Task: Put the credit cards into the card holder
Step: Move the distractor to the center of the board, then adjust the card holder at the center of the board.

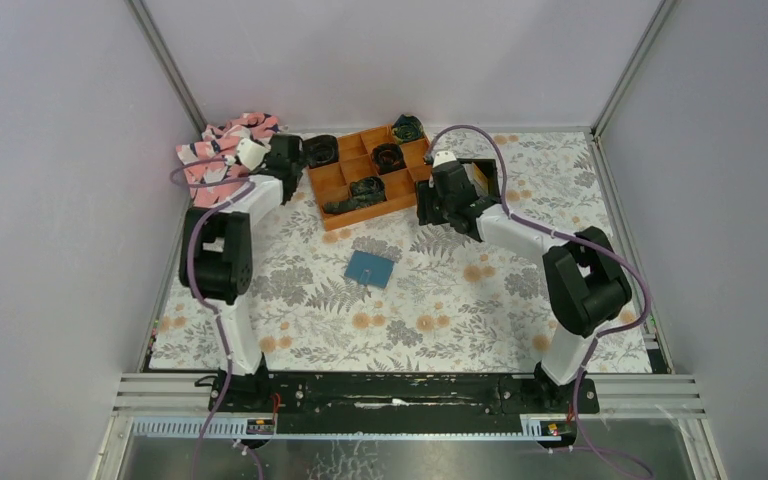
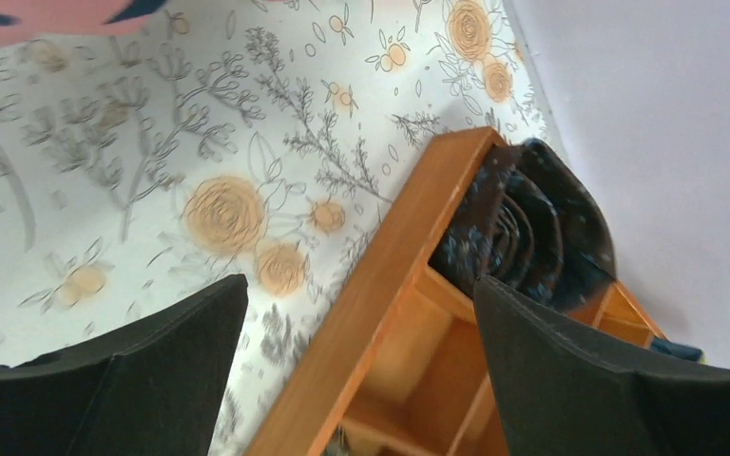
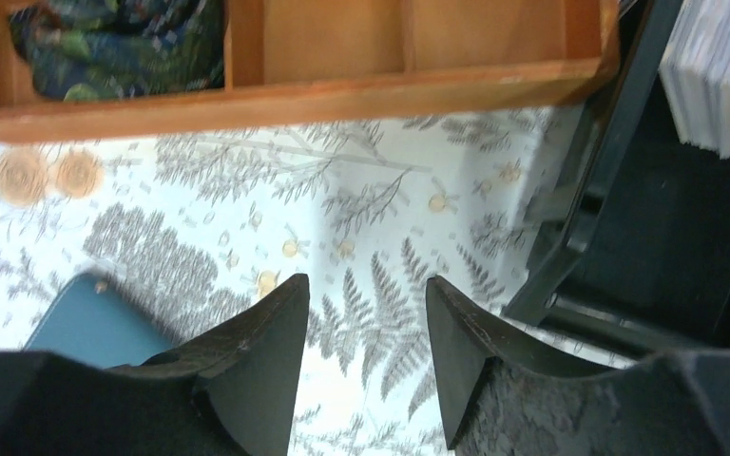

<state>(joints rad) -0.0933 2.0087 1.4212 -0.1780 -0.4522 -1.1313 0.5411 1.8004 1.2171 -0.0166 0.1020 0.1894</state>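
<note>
The teal card holder (image 1: pixel 372 268) lies shut on the floral table, near the middle; in the right wrist view its corner (image 3: pixel 95 323) shows at lower left. The credit cards (image 3: pixel 718 76), a pale stack, stand in a small black bin (image 1: pixel 482 180) right of the orange tray. My right gripper (image 1: pixel 432 208) (image 3: pixel 366 282) hangs open over bare cloth just left of that bin, nothing between its fingers. My left gripper (image 1: pixel 295 160) (image 2: pixel 358 285) is wide open at the tray's left end, straddling its wooden wall and holding nothing.
The orange compartment tray (image 1: pixel 355 205) (image 2: pixel 380 285) (image 3: pixel 342 90) holds several rolled dark fabrics (image 2: pixel 532 228). A pink patterned cloth (image 1: pixel 220 150) lies at the back left, a dark roll (image 1: pixel 320 150) beside the left gripper. Enclosure walls stand close behind and on both sides.
</note>
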